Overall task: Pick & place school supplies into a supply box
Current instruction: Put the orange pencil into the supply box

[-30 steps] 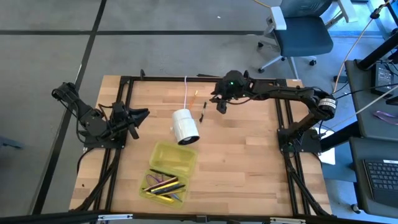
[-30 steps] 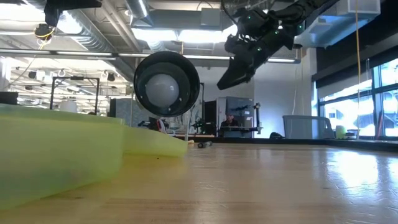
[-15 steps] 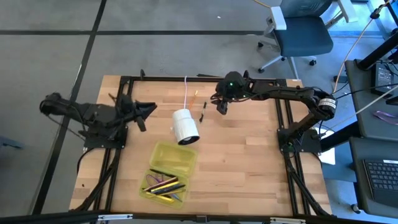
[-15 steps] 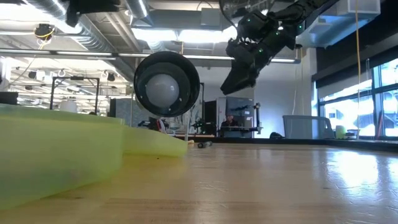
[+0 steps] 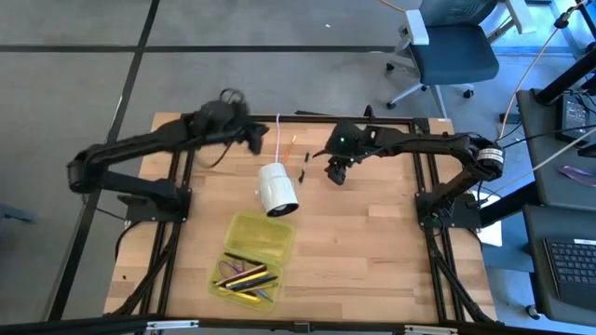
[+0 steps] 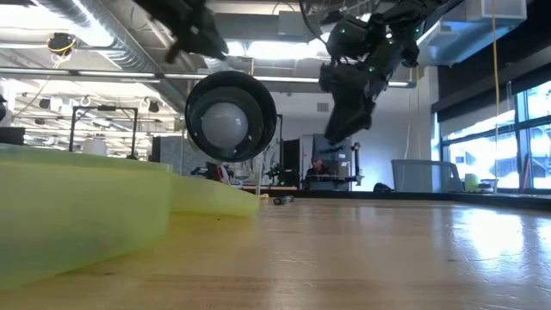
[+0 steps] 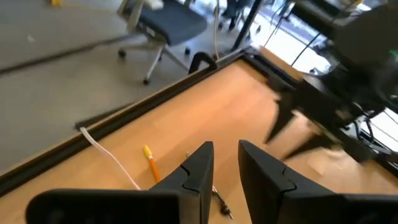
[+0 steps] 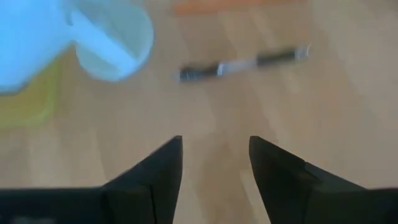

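The open yellow-green supply box (image 5: 250, 258) lies near the table's front and holds several pens and pencils (image 5: 244, 276). An orange pen (image 5: 291, 144) and a black pen (image 5: 304, 167) lie on the wood at the far middle; both show in the right wrist view, the black pen (image 8: 242, 64) ahead of the fingers. My right gripper (image 5: 337, 174) hangs open above the table just right of the black pen. My left gripper (image 5: 257, 140) is open and empty in the air near the orange pen (image 7: 151, 163).
A white cylinder (image 5: 277, 189) on a white cord (image 5: 278, 130) hangs between the pens and the box. A black frame rail (image 5: 307, 117) runs along the far edge. Bare wood spreads to the right (image 5: 372, 242).
My left arm has swung out from the table's left edge and reached toward the far middle, near the cord and the orange pen. My right gripper has tipped its fingers further down and shifted slightly toward the near edge, staying open.
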